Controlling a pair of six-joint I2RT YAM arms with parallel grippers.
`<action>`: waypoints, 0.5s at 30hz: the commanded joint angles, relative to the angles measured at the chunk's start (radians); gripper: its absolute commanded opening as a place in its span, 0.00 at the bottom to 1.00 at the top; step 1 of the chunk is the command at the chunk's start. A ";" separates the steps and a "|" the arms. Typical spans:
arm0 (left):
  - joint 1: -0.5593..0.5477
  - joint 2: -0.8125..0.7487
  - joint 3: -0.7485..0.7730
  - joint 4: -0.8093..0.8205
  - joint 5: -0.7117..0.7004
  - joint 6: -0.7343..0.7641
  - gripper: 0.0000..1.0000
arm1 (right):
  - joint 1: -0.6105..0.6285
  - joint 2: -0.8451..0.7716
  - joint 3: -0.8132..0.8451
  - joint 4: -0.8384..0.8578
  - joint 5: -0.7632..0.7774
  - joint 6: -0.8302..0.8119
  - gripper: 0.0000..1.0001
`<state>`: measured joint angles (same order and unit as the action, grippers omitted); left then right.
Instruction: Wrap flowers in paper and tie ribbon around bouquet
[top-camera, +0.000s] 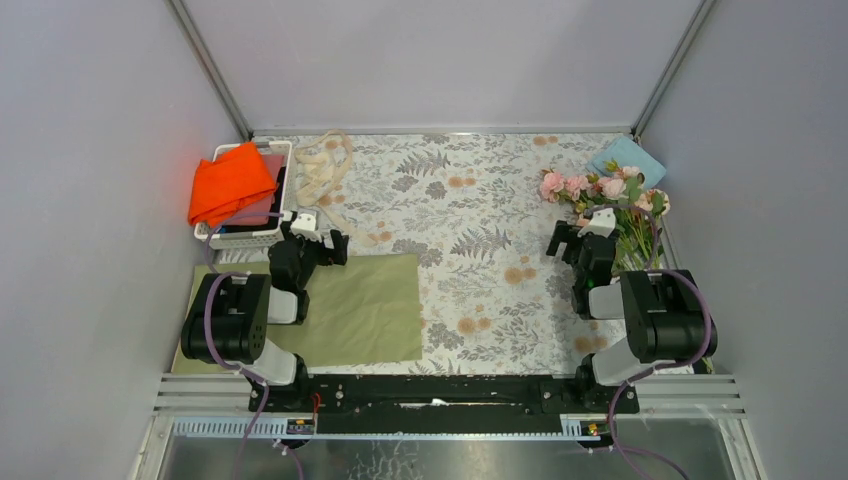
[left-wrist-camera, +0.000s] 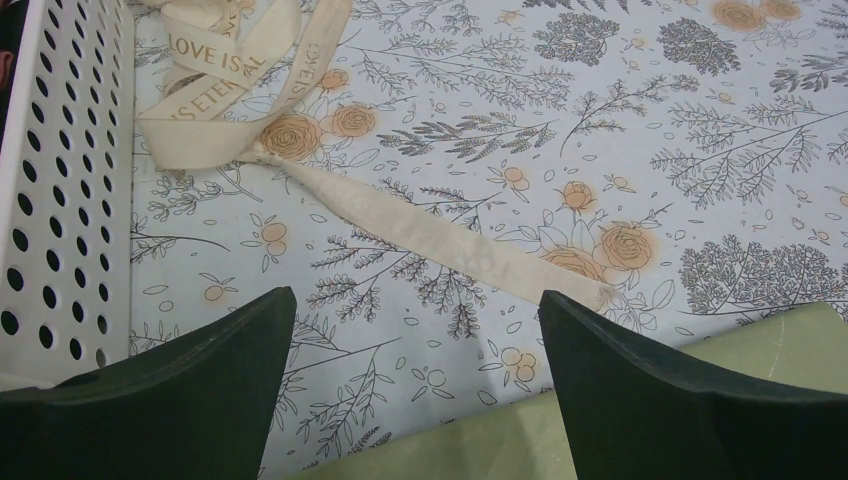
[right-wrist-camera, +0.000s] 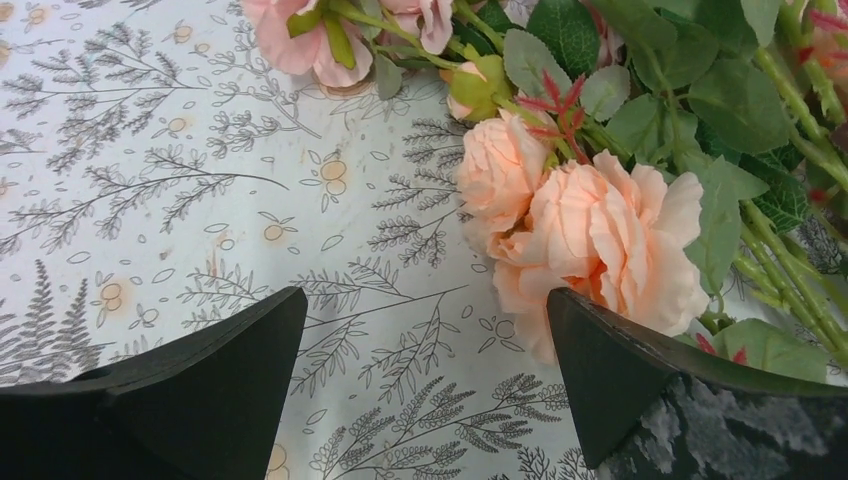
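Note:
The olive-green paper (top-camera: 365, 310) lies flat at the near left of the table, its far edge showing in the left wrist view (left-wrist-camera: 520, 430). My left gripper (top-camera: 318, 243) (left-wrist-camera: 415, 300) hovers open over that far edge, holding nothing. The cream ribbon (top-camera: 322, 170) is heaped at the far left; one tail (left-wrist-camera: 440, 235) runs toward my right finger. The pink flowers (top-camera: 605, 195) lie at the far right. My right gripper (top-camera: 572, 238) (right-wrist-camera: 425, 300) is open just left of them, its right finger beside a peach-pink bloom (right-wrist-camera: 590, 235).
A white perforated basket (top-camera: 225, 232) (left-wrist-camera: 50, 190) stands at the far left with an orange cloth (top-camera: 230, 185) on it. A light blue folded cloth (top-camera: 630, 155) lies at the far right corner. Grey walls enclose the floral tablecloth (top-camera: 470, 250).

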<state>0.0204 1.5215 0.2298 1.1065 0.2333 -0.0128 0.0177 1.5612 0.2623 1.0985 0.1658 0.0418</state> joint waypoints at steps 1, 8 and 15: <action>-0.002 -0.012 0.014 0.071 0.003 0.016 0.99 | -0.005 -0.159 0.121 -0.226 -0.114 -0.036 1.00; 0.031 -0.082 0.035 -0.013 0.070 -0.016 0.99 | 0.056 -0.237 0.524 -0.828 -0.543 0.125 0.93; 0.079 -0.411 0.427 -1.079 0.317 0.230 0.99 | 0.352 -0.168 0.689 -1.193 -0.614 0.232 0.85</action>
<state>0.0948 1.2369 0.4820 0.5926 0.3454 0.0368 0.2485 1.3510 0.9134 0.1848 -0.3180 0.1638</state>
